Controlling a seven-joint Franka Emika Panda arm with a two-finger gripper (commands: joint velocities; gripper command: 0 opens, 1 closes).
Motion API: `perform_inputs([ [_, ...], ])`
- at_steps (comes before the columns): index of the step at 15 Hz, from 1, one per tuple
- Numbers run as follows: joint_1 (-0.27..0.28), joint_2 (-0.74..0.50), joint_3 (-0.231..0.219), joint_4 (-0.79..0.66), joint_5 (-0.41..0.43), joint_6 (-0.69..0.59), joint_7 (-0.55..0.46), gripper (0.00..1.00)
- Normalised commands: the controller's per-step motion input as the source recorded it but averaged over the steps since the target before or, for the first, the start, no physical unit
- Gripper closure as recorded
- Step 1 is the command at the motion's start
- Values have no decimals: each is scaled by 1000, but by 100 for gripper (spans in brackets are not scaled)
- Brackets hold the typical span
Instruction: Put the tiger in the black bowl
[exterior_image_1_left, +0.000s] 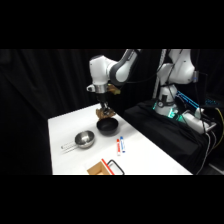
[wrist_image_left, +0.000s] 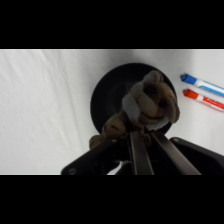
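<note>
From my wrist camera I see the small lumpy tan-and-brown toy tiger (wrist_image_left: 149, 104) pinched between the two-finger gripper (wrist_image_left: 145, 137), whose fingers (wrist_image_left: 138, 150) are closed narrow on its body. It hangs directly above the small round matte black bowl (wrist_image_left: 107, 97); I cannot tell if it touches it. In the side view the gripper (exterior_image_1_left: 104, 112) sits just over the bowl (exterior_image_1_left: 107, 125) on the white table (exterior_image_1_left: 150, 155). A shiny silver metal cup (exterior_image_1_left: 84, 139) stands beside the bowl, and a blue marker (wrist_image_left: 202, 84) and a red marker (wrist_image_left: 204, 99) lie nearby
</note>
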Motion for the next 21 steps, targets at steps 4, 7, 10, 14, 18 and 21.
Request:
perform_inputs([
  [4, -136, 254, -3, 128, 200, 238, -305, 95],
  [7, -64, 167, 64, 114, 169, 143, -179, 62],
  [10, -1, 47, 86, 50, 113, 96, -79, 39],
  [14, 51, -97, 51, -14, 33, 26, -14, 7],
  [18, 104, -313, -7, -64, -105, -168, 100, 0],
  [21, 116, -437, -17, -56, -162, -335, 163, 0],
])
